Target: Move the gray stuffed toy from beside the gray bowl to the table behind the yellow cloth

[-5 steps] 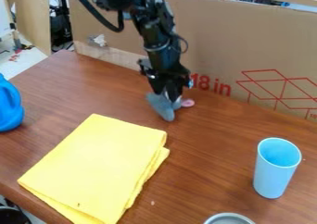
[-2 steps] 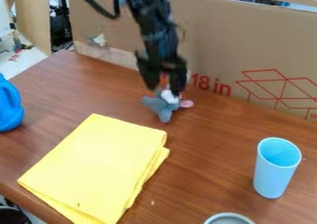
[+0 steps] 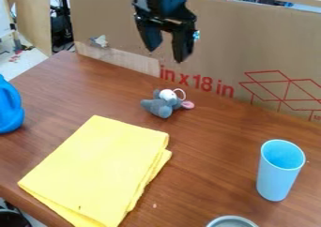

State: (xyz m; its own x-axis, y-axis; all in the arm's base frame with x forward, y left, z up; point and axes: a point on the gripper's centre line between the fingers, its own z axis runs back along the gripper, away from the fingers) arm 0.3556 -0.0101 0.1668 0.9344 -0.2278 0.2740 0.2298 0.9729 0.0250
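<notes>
Seen from the camera's side, a plush toy (image 3: 160, 109) lies below my claw (image 3: 165, 56), near the back edge of the surface (image 3: 203, 155). A cardboard panel (image 3: 232, 43) stands behind that edge. Before the toy lies a cloth (image 3: 100, 167), one corner close to the front edge. Left of it is a jug (image 3: 9, 111); right, a cup (image 3: 276, 179). A round container (image 3: 232, 218) sits between cloth and cup, farther forward.
</notes>
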